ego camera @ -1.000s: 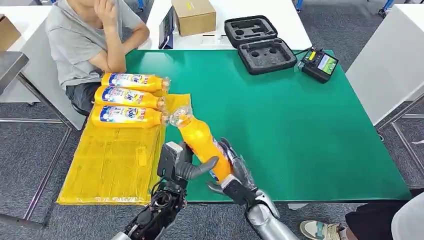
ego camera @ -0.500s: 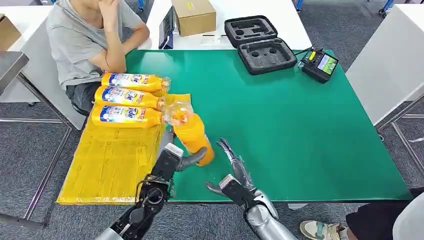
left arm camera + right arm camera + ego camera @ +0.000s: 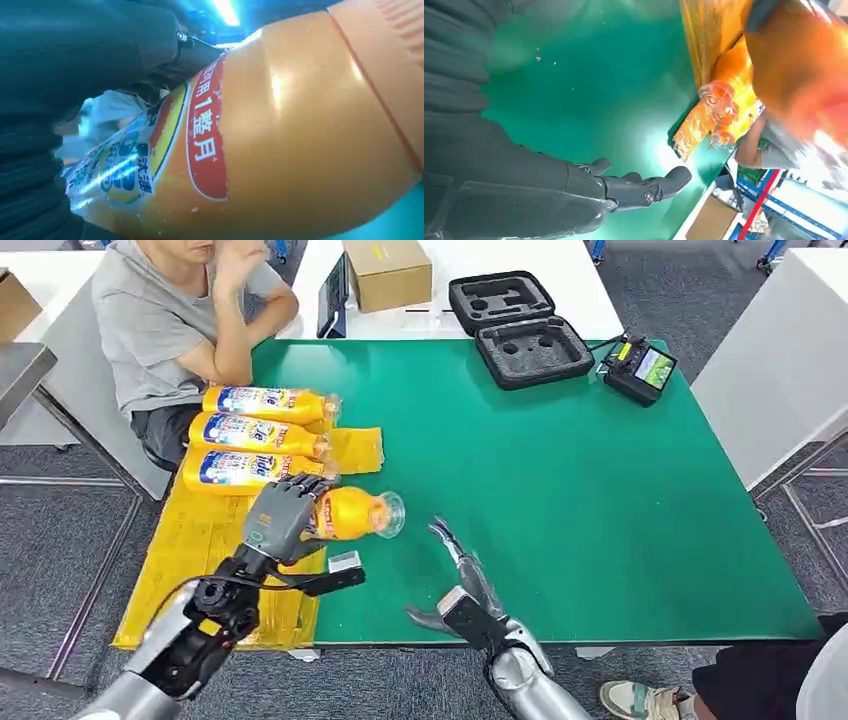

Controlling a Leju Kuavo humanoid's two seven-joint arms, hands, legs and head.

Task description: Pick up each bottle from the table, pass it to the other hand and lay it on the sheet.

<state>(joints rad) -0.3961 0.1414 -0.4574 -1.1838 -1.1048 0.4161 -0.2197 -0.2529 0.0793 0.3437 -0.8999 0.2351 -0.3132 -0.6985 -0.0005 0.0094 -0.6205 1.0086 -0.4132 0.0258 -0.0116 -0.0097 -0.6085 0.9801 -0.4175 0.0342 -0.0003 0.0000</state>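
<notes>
My left hand [image 3: 278,518] grips an orange bottle [image 3: 350,513] held on its side, its clear cap pointing right over the green table's [image 3: 560,470] left edge, just below the row on the sheet. In the left wrist view the same orange bottle [image 3: 280,145] shows its red label against my dark fingers [image 3: 75,45]. Three orange bottles [image 3: 255,434] lie side by side at the far end of the yellow sheet [image 3: 215,570]. My right hand [image 3: 462,575] hangs open over the table's front part, to the right of the held bottle; its fingers [image 3: 634,187] are spread with nothing in them.
A person [image 3: 175,315] sits at the table's far left corner, beside the bottles. A cardboard box [image 3: 388,272], an open black foam case [image 3: 520,328] and a small black device [image 3: 640,368] stand along the far side. A white table [image 3: 780,360] is at the right.
My right hand let go of the bottle. The left hand carried it left toward the sheet and tipped it from upright onto its side.
</notes>
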